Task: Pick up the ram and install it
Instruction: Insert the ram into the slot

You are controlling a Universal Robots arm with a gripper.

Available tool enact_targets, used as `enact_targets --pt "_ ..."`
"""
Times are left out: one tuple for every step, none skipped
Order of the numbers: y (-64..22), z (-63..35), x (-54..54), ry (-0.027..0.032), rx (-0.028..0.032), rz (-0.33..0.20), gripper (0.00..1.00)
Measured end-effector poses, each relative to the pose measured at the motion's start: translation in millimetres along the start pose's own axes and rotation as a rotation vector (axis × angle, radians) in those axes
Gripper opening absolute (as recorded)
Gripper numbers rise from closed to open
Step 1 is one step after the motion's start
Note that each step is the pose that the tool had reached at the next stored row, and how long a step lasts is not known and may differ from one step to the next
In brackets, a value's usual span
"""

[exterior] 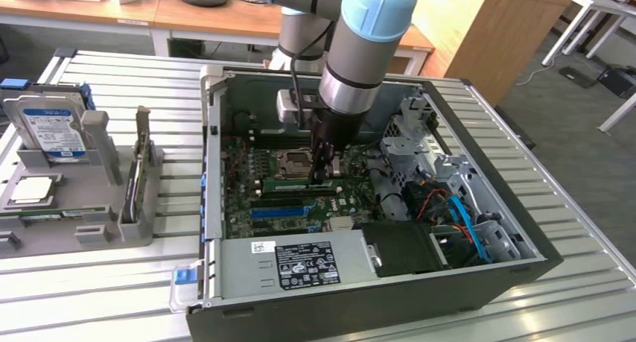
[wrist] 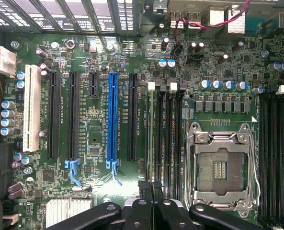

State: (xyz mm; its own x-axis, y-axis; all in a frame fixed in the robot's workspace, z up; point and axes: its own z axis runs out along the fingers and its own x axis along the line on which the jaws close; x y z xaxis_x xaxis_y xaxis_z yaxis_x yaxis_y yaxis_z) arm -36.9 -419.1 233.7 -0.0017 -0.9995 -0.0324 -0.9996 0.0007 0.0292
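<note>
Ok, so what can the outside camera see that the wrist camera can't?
Exterior view: the whole case, the arm, the power supply, a hard drive in a rack at that view's left, and the ram side-on by the end effector.
Wrist view: a white slot, and the pins inside the socket, close up.
Both: the motherboard, the socket, a blue slot and the end effector's tip.

A lab-like office room: wooden desks [exterior: 231,19] behind a slatted metal workbench [exterior: 94,293] holding an open computer case [exterior: 377,303]
</note>
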Motion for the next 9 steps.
enact_targets --pt "0.0 0.0 0.0 0.0003 -0.0001 0.000 0.12" --pt "0.0 0.3 0.0 0.0002 -0.0001 0.000 0.12" --pt "0.0 0.3 0.0 0.0003 -0.0001 0.000 0.12" --pt "0.0 0.3 0.0 0.0002 -0.0001 0.000 0.12" --pt "0.0 0.4 0.0 0.0002 -0.0001 0.000 0.12" --pt "0.0 0.4 0.0 0.0000 0.0000 0.000 0.12" --pt "0.0 0.4 0.0 0.0000 0.0000 0.000 0.12" --pt "0.0 0.4 0.0 0.0001 0.0000 0.000 0.12" --pt "0.0 0.5 -0.1 -0.0001 0.0001 0.000 0.12"
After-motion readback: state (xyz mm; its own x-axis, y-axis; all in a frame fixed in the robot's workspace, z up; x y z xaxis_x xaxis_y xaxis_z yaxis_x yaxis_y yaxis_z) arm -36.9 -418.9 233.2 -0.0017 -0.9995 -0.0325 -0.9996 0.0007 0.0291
